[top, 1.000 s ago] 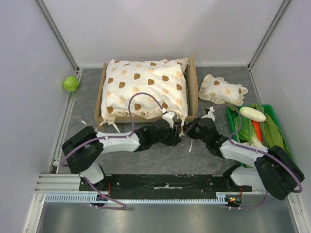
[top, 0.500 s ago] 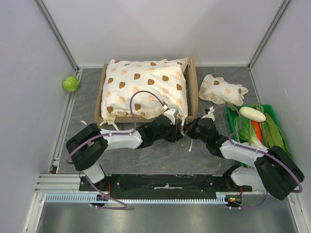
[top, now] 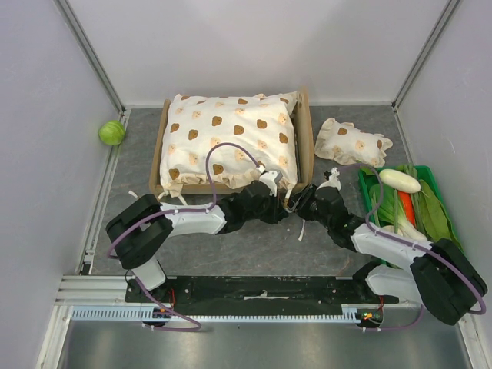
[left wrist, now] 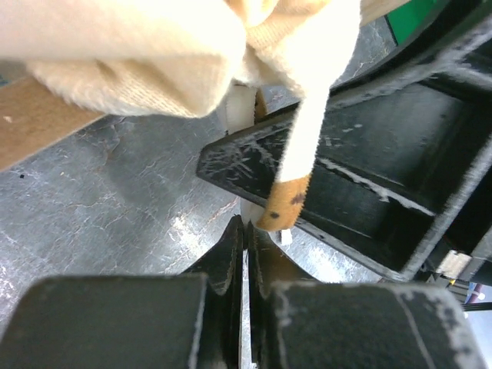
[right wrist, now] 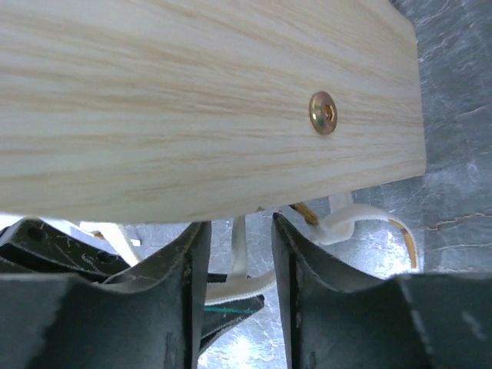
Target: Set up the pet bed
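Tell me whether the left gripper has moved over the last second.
Yes: the left gripper has edged slightly up the view, closer to the pet bed and its near rail.

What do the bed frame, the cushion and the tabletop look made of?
Bed frame: pale wood or wood laminate, matte; straight grain lines, brass-coloured screw.
Cushion: cream woven cloth, soft; weave shows close up.
Tabletop: dark grey, slightly glossy, marbled with fine cracks; stone-look sheet perhaps, unclear.

My left arm (top: 192,219) and right arm (top: 377,238) stretch low from the bottom corners toward frame centre, wrists nearly meeting. My left gripper (left wrist: 246,231) is pinched closed; my right gripper (right wrist: 238,227) has its jaws parted.
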